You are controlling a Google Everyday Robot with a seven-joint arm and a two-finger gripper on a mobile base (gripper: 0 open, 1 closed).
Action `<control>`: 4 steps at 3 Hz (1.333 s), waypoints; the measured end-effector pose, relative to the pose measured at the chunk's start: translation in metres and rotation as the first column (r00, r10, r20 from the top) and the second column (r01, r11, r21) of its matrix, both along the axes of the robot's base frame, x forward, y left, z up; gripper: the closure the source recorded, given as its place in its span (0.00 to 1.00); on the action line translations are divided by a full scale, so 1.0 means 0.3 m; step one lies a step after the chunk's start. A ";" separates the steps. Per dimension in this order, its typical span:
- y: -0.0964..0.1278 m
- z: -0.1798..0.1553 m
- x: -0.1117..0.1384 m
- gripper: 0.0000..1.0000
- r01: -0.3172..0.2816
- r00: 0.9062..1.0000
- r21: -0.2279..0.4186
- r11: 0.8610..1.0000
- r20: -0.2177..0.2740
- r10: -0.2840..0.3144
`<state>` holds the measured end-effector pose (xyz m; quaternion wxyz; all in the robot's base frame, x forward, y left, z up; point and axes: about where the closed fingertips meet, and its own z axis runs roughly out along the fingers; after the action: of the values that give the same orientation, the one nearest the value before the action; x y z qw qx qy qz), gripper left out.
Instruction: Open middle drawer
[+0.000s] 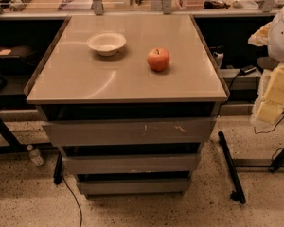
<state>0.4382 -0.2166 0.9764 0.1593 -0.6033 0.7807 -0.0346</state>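
middle drawer (130, 163) is closed; gripper (274, 94) hangs at the right edge, well apart from it, fully open.

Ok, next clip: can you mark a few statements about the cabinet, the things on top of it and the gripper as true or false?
1. An apple sits on the cabinet top, to the right of the white bowl. True.
2. The apple lies inside the bowl. False: it rests on the top, apart from the bowl.
3. The gripper touches the middle drawer. False: it is at the right edge of the view, apart from the cabinet.
4. The top drawer front bears pale scratches. True.
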 end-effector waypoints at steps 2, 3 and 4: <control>0.052 -0.134 -0.044 0.00 -0.052 0.999 0.085 0.995 -0.010 0.053; 0.147 -0.307 -0.114 0.00 -0.150 0.989 0.200 0.968 0.027 0.147; 0.223 -0.516 -0.155 0.00 -0.219 0.976 0.276 0.936 0.052 0.213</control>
<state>0.3918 -0.1497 0.8214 0.2539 -0.6565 0.7049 0.0873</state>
